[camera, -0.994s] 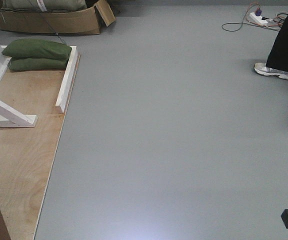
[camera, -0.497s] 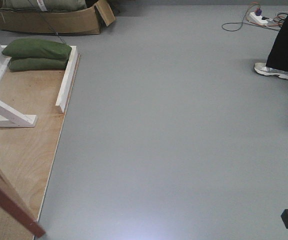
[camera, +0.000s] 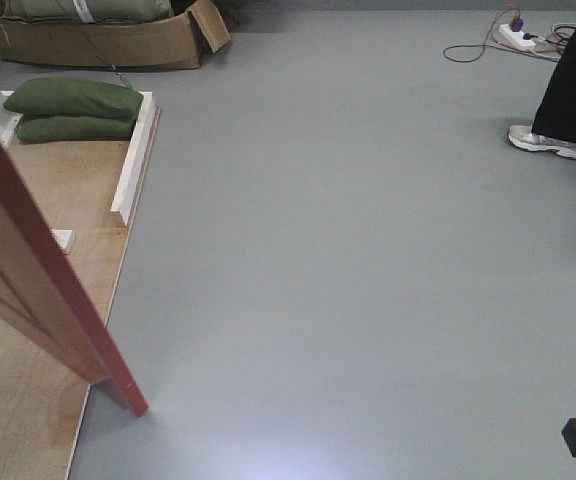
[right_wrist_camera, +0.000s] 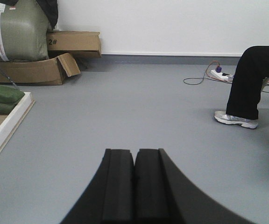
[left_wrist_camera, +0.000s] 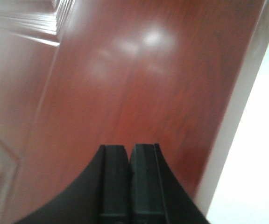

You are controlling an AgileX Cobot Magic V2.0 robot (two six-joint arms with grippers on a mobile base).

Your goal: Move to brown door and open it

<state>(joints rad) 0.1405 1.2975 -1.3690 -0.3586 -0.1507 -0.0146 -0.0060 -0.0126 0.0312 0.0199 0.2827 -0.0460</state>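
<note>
One upright brown door [camera: 8,250], corner lower-left

The brown door [left_wrist_camera: 125,84] is glossy reddish wood; the floor [camera: 368,250] is smooth matt grey; the plywood platform [camera: 78,190] is pale and grained.

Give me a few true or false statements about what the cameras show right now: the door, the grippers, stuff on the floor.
The left gripper is shut and faces the brown door. True.
The right gripper holds a bunch of keys. False: it is shut on nothing, facing bare floor.
Two green bags lie stacked by the white beam. True.
The power strip sits on a table. False: it lies on the floor, near the person's shoe.
</note>
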